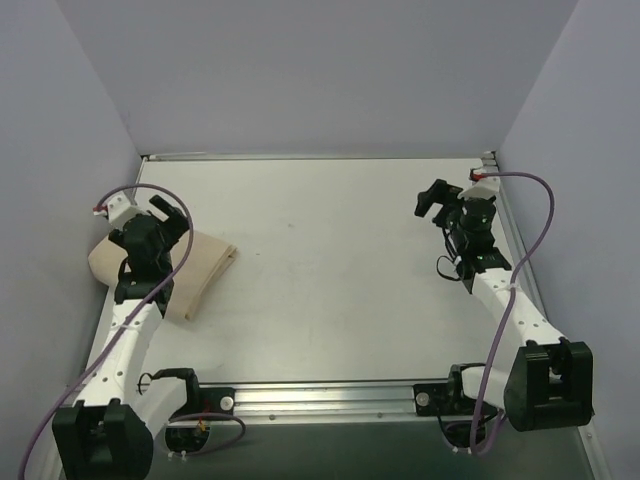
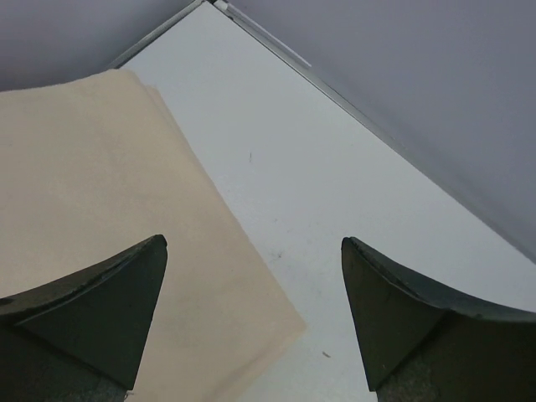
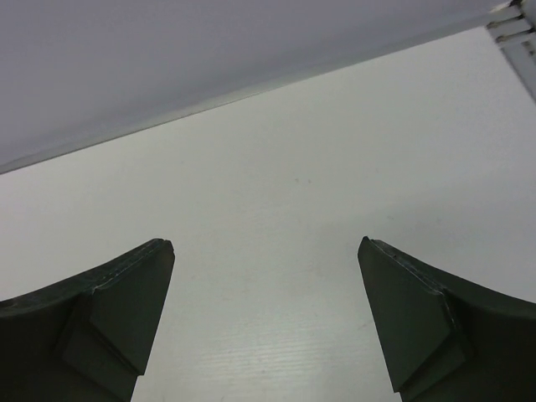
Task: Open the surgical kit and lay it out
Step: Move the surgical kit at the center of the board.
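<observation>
Surgical kit [image 1: 208,263] is a folded bundle right under the left claw [image 2: 254,243], wide open and empty; right claw [image 3: 266,243] same, well away. Yank a fold hard and whatever's inside could spill.

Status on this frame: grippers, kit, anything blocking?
Open left gripper hovers at edge of kit cloth, folded shut. Open right gripper empty above table. Nothing blocking.
</observation>
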Controlling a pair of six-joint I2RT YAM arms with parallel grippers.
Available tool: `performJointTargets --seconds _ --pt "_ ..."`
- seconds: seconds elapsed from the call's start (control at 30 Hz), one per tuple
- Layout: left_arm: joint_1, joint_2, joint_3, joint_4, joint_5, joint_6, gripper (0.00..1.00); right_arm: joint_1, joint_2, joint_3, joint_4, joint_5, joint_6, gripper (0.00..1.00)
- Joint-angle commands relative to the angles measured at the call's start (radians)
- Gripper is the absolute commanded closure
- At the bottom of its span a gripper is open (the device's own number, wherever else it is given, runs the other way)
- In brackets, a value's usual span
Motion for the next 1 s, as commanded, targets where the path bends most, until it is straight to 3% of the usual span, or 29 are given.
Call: performJointTargets --seconds 0.0,0.1,0.33,0.6,0.63,0.77,0.97 --pt "0.006 -0.069 0.129 -0.387 -0.032 -0.251 0.06 -0.037 0.003 -0.029 -0.106 -0.281 0.073 0.00" --pt "0.030 -0.113 0.134 -0.368 0.256 -0.100 0.06 0.042 0.024 0.008 -0.140 -0.292 0.099 0.00" --pt "0.061 -0.213 0.053 -0.271 0.517 -0.132 0.06 0.212 0.088 0.077 -0.135 -0.294 0.138 0.00" --pt "0.064 -0.163 0.174 -0.459 0.500 -0.104 0.03 0.433 0.243 0.223 -0.138 -0.202 0.207 0.00" --pt "0.064 -0.158 0.209 -0.482 0.488 -0.089 0.01 0.472 0.265 0.249 -0.149 -0.138 0.218 0.01" --pt "0.062 -0.136 0.302 -0.698 0.300 -0.092 0.00 0.620 0.407 0.329 -0.099 -0.111 0.349 0.06" --pt "0.062 -0.173 0.358 -0.763 0.246 -0.089 0.06 0.771 0.669 0.506 0.000 -0.117 0.491 0.07"
